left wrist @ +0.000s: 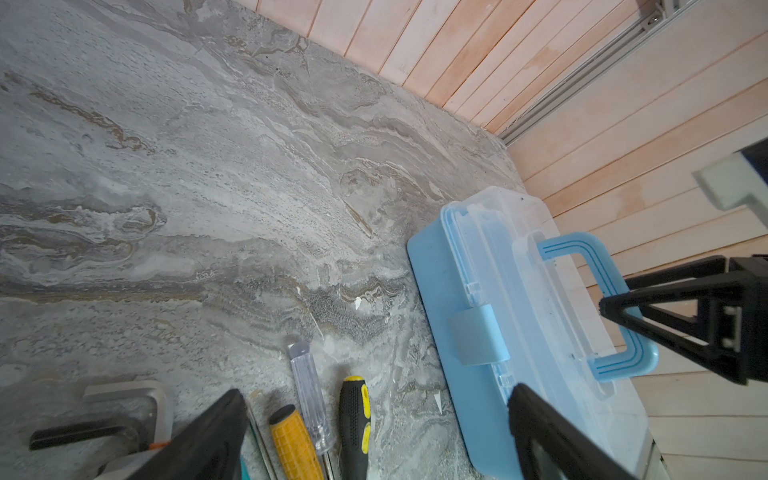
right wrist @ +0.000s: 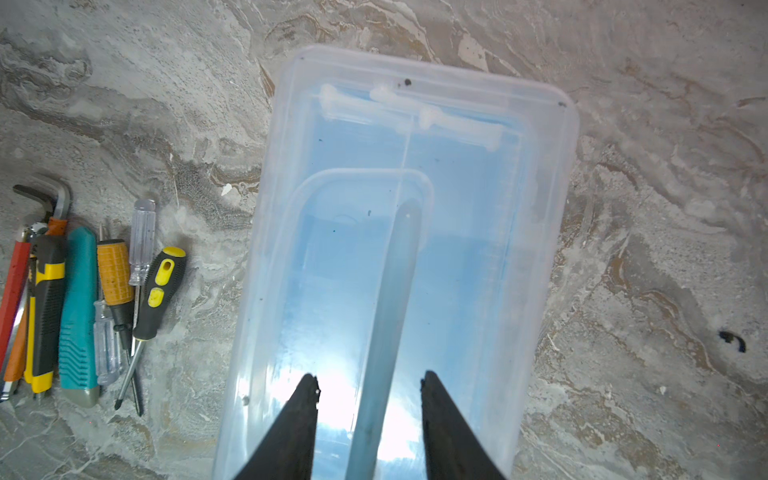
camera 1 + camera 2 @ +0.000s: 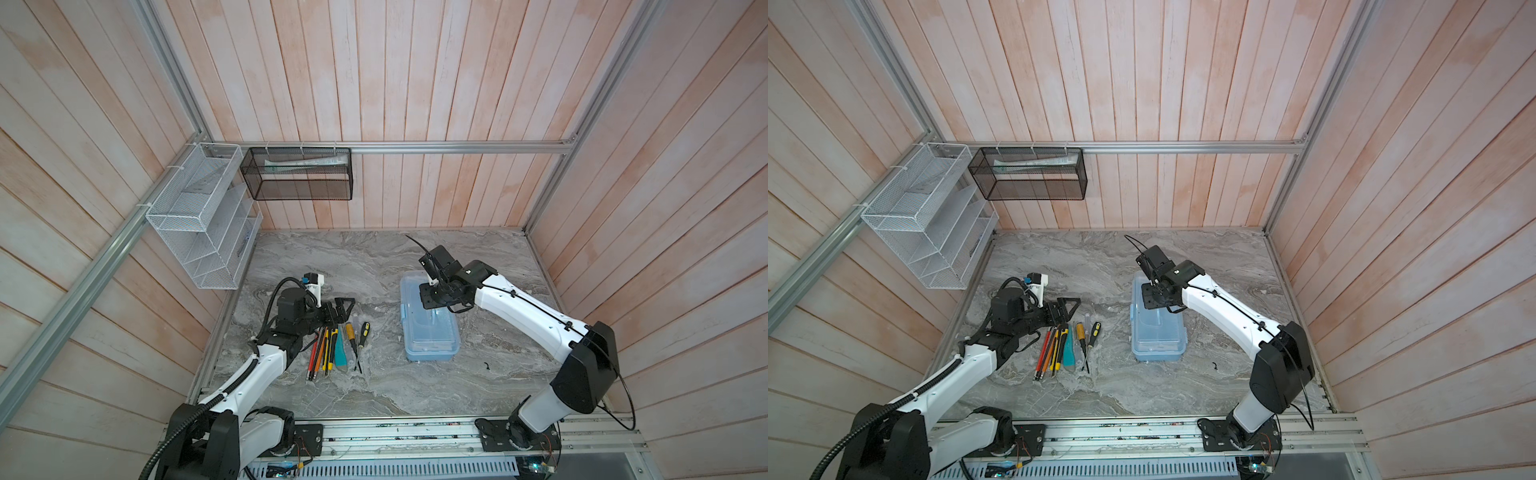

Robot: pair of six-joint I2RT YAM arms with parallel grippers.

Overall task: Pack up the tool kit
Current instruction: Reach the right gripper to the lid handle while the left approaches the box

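Note:
The tool kit [image 3: 432,345] [image 3: 1158,345] is a light blue box with its clear lid down, right of centre in both top views. Its blue handle [image 1: 602,266] [image 2: 399,270] stands raised. My right gripper [image 2: 369,376] [image 3: 432,297] points down over the lid and straddles the handle, jaws apart with a gap on each side. A row of screwdrivers [image 2: 160,286], utility knives [image 2: 79,311] and hex keys [image 2: 54,195] lies left of the box [image 3: 336,345]. My left gripper [image 1: 376,399] [image 3: 343,309] hovers wide open over the far ends of these tools, holding nothing.
A white wire mesh rack [image 3: 199,216] hangs on the left wall. A black mesh basket [image 3: 297,172] hangs on the back rail. A small black scrap [image 3: 486,366] lies on the marble table [image 3: 374,266] near the box. Wooden walls close in three sides.

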